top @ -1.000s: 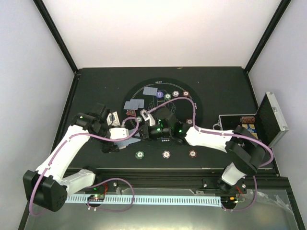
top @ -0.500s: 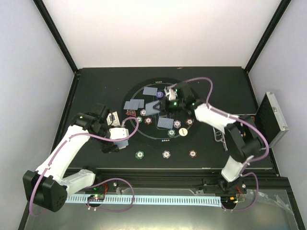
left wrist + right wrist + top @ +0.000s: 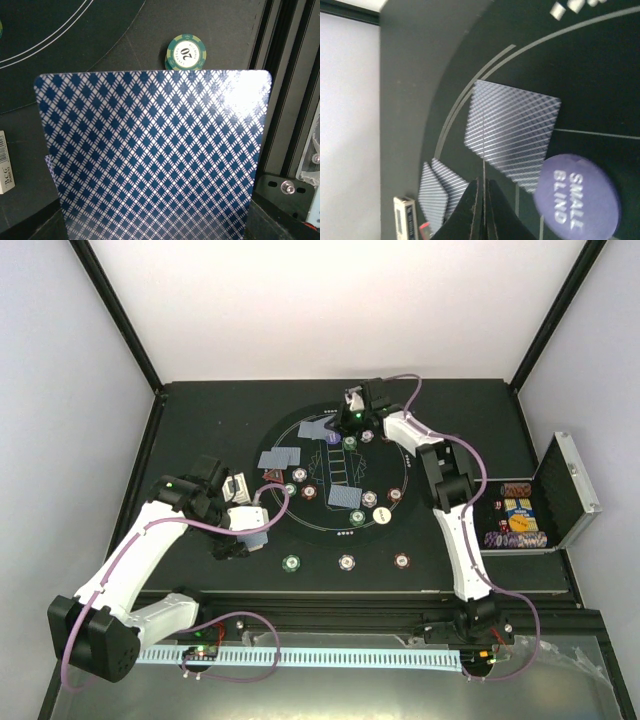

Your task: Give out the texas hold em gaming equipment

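Black felt mat (image 3: 320,520) up top, with the left gripper (image 3: 245,528) partly open around a small deck (image 3: 256,538) just off its near-left edge, and the right gripper (image 3: 340,423) out at the far rim beside a face-down card (image 3: 313,429). Left wrist: mostly blue diamond deck back, green chip (image 3: 186,51) peeking just past it. Right wrist: fingers (image 3: 470,217) squeezed together on a second card (image 3: 483,150) seen edge-on, purple disc (image 3: 577,195) right beside the face-down one.

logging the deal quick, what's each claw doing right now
left claw: partly open, holding a blue-backed playing card
right claw: closed, pinching what looks like a thin card seen edge-on
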